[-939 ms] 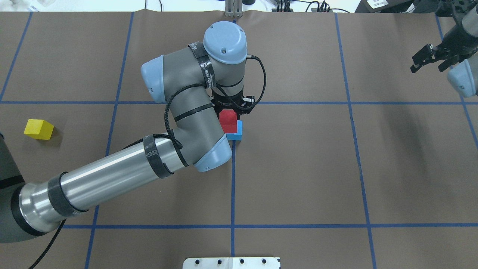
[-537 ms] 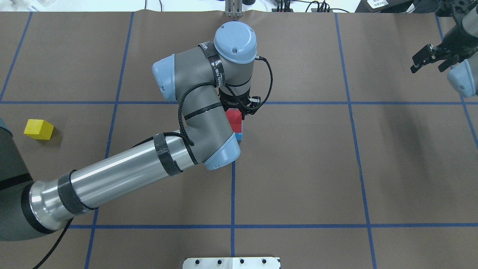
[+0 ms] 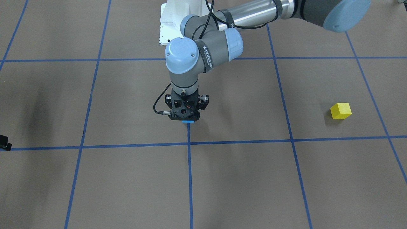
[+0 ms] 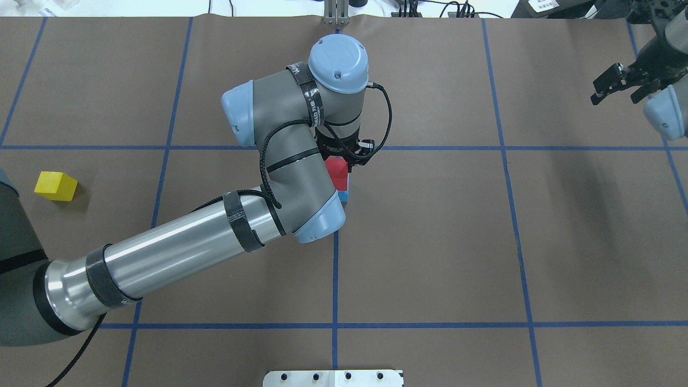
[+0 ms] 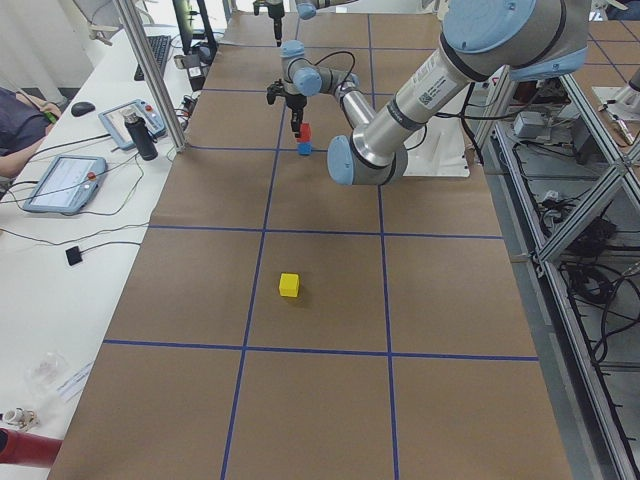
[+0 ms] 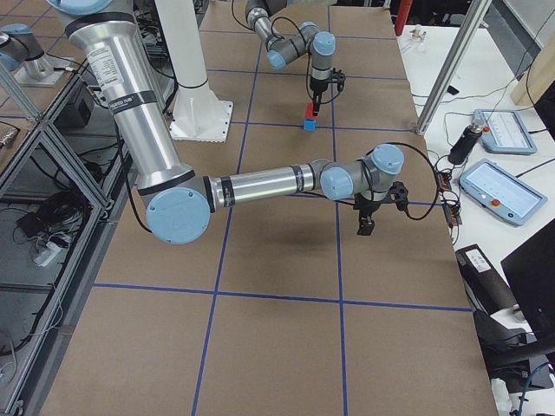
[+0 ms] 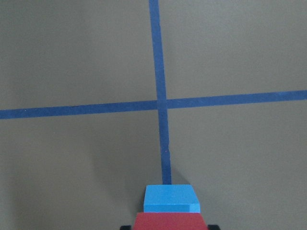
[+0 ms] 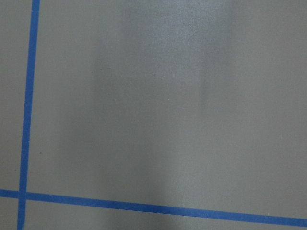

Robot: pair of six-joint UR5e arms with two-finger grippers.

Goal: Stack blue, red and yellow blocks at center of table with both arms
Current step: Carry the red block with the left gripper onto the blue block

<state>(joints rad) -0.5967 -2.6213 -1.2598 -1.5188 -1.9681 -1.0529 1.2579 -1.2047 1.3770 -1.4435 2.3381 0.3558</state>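
My left gripper [image 4: 341, 160] is shut on the red block [image 4: 337, 174] and holds it right over the blue block [image 4: 344, 196] near the table's center cross. I cannot tell whether the two blocks touch. In the left wrist view the red block [image 7: 169, 222] sits at the bottom edge, with the blue block [image 7: 171, 198] just beyond it. From the front, the gripper [image 3: 184, 115] hides the red block and only a sliver of the blue block [image 3: 188, 121] shows. The yellow block [image 4: 55, 186] lies alone at the far left. My right gripper [image 4: 618, 90] is open and empty at the far right.
Blue tape lines [image 4: 335, 258] mark a grid on the brown table cover. A white mounting plate [image 4: 333, 378] sits at the near edge. The left arm's elbow and forearm [image 4: 177, 252] stretch across the left half. Operators' tablets [image 5: 62, 184] lie off the table.
My left gripper carried the red block to the right until it stood over the blue block, hiding most of it. It has barely moved in the last half second. The right arm stayed still.
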